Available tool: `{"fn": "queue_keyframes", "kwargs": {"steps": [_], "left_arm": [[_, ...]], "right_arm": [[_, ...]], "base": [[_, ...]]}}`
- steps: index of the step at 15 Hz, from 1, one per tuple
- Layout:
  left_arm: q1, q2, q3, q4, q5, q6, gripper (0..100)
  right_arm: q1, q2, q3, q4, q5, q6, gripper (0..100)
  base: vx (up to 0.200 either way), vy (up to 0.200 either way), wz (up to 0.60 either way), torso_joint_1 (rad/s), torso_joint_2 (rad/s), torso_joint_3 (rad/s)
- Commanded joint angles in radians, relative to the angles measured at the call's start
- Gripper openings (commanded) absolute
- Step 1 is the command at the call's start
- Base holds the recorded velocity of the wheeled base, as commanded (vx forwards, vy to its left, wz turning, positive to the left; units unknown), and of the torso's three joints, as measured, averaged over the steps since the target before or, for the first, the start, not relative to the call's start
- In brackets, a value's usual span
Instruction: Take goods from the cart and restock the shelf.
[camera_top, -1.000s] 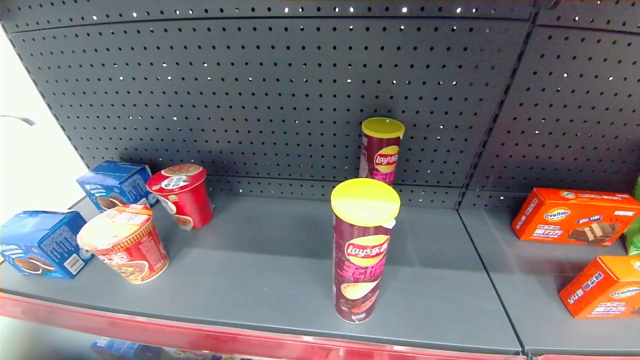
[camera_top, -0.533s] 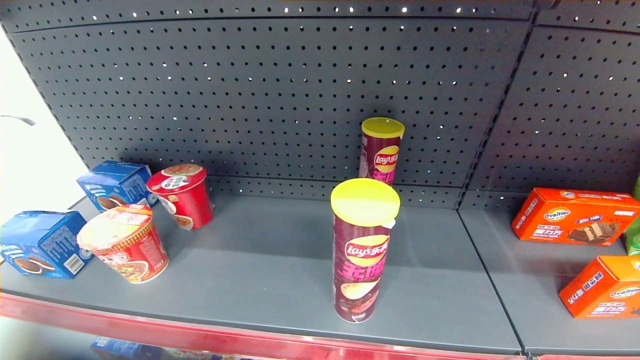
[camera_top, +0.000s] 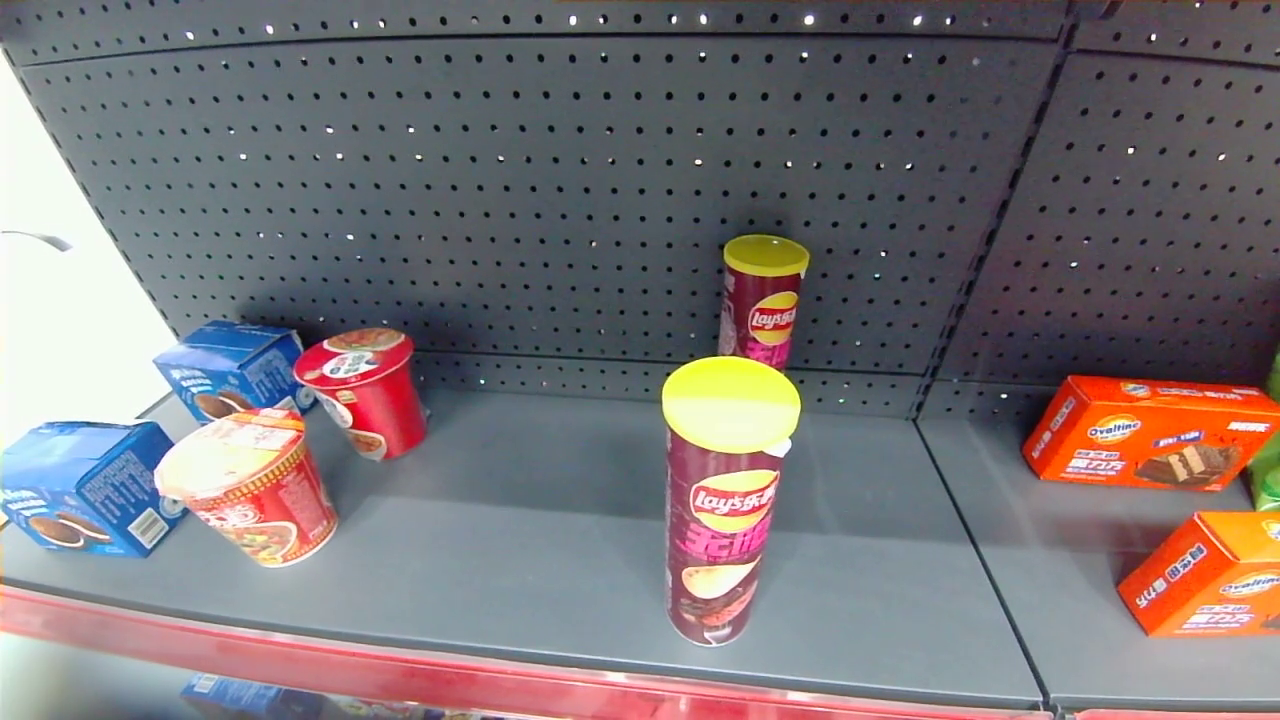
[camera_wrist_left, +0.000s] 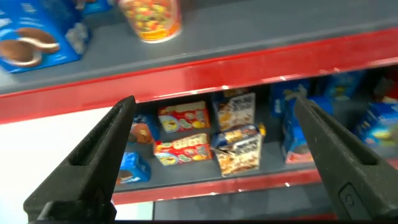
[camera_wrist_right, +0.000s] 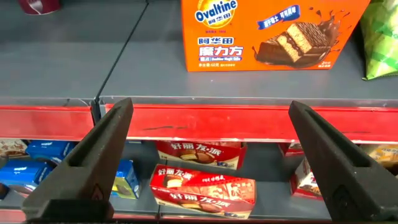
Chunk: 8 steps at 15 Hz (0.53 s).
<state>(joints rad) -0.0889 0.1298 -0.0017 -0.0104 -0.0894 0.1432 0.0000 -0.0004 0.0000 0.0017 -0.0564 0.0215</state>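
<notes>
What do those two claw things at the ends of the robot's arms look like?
The left gripper and the right gripper look alike. Each has two matte, dark grey jaws shaped like long wedges that taper to blunt tips. One jaw of each carries a small round mark near its base.

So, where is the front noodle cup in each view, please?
Head view: front noodle cup at lower left, right of the front blue box.
Left wrist view: the cup stands on the grey shelf beside that blue box.
Right wrist view: faces an orange box instead.
Shared landmark: the red shelf edge, in all three.
</notes>
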Motion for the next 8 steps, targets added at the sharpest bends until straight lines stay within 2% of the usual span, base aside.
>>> {"fn": "queue_keyframes", "kwargs": {"steps": [1, 2, 4, 5, 6, 7, 8], "left_arm": [[-0.049, 0.047, 0.002, -0.005, -0.003, 0.003, 100], [-0.080, 0.045, 0.002, -0.010, -0.004, 0.004, 100], [-0.089, 0.039, 0.002, -0.010, -0.003, 0.004, 100], [-0.101, 0.045, -0.083, -0.106, 0.013, -0.080, 100], [-0.152, 0.129, -0.196, -0.184, 0.034, -0.178, 100], [-0.219, 0.235, -0.221, -0.169, 0.065, -0.160, 100], [-0.259, 0.278, -0.250, -0.171, 0.043, -0.093, 100]], "right_arm": [[0.000, 0.002, 0.000, 0.000, 0.000, 0.000, 100], [0.000, 0.002, 0.000, 0.000, 0.001, 0.000, 100], [0.000, 0.002, 0.000, 0.000, 0.001, 0.000, 100], [0.000, 0.002, 0.000, 0.000, 0.000, 0.000, 100], [0.000, 0.002, 0.000, 0.001, 0.001, 0.000, 100], [0.000, 0.002, 0.000, 0.000, 0.000, 0.000, 100], [0.000, 0.002, 0.000, 0.000, 0.001, 0.000, 100]], "base": [[0.000, 0.000, 0.00, 0.000, 0.00, 0.000], [0.000, 0.000, 0.00, 0.000, 0.00, 0.000], [0.000, 0.000, 0.00, 0.000, 0.00, 0.000], [0.000, 0.000, 0.00, 0.000, 0.00, 0.000], [0.000, 0.000, 0.00, 0.000, 0.00, 0.000], [0.000, 0.000, 0.00, 0.000, 0.00, 0.000], [0.000, 0.000, 0.00, 0.000, 0.00, 0.000]]}}
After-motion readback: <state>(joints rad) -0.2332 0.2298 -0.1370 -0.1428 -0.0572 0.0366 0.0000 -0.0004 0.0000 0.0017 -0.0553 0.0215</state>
